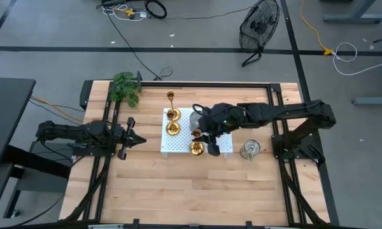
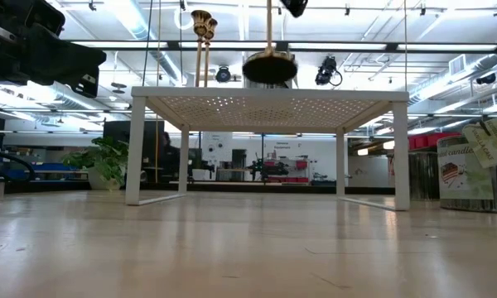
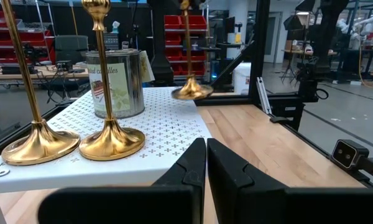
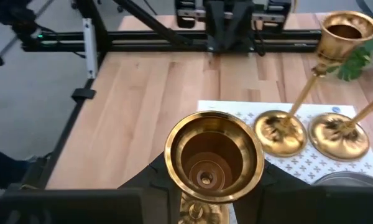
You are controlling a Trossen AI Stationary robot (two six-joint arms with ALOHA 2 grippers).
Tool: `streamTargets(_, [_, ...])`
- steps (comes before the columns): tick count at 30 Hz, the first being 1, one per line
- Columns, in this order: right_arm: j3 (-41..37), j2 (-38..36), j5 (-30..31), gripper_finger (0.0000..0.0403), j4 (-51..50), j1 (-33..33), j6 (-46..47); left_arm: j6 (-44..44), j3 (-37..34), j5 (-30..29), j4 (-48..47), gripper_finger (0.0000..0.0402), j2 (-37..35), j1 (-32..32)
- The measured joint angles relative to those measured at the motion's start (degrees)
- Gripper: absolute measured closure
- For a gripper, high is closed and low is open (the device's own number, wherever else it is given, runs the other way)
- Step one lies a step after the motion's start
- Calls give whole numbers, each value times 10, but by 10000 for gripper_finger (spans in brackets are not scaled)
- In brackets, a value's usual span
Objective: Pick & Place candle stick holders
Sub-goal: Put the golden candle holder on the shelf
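Candle stick holders (image 3: 112,140): shiny gold-brass. Stand (image 3: 168,134): white, cross-shaped perforations. Tin (image 3: 115,84) on stand: silvery, pale printed label, possibly floral. Tabletop (image 1: 178,184): light wood planks. Claws (image 3: 205,171): black.

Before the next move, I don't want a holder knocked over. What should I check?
1. Grip: right gripper shut on the stem of the held candle stick holder. Ok.
2. Clearance: its base hangs above the white platform. Ok.
3. Neighbours: two other holders stand upright on the platform, apart from the held one. Ok.
4. Tin on the platform, close to the held holder. Not ok; watch it.
5. Left gripper shut, waiting at the table's left. Ok.
6. Set-down spot: cannot tell.
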Motion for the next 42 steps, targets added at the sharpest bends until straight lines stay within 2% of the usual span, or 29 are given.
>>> streamTargets(18, [0, 23, 8, 301, 62, -13, -2, 0, 0, 0, 0, 383, 0, 0])
streamTargets(26, [0, 26, 21, 301, 108, -13, -62, 0, 0, 0, 0, 383, 0, 0])
streamTargets(42, [0, 53, 15, 301, 99, -13, -93, 0, 0, 0, -1, 383, 0, 0])
